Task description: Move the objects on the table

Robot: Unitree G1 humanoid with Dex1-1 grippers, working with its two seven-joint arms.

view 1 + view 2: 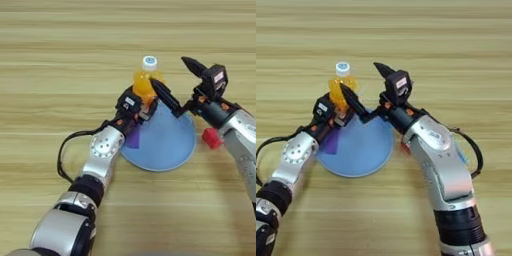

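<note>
Left eye view: the orange-juice bottle (pixel 145 80) stands upright at the blue plate's (pixel 165 150) far rim. The left gripper (pixel 142 107) reaches its base; whether it clasps is unclear. The right gripper (pixel 172 80) gapes wide beside the bottle. The red cube (pixel 212 138) lies right of the plate.

Right eye view: the purple block (pixel 332 144) lies on the plate's left edge.
</note>
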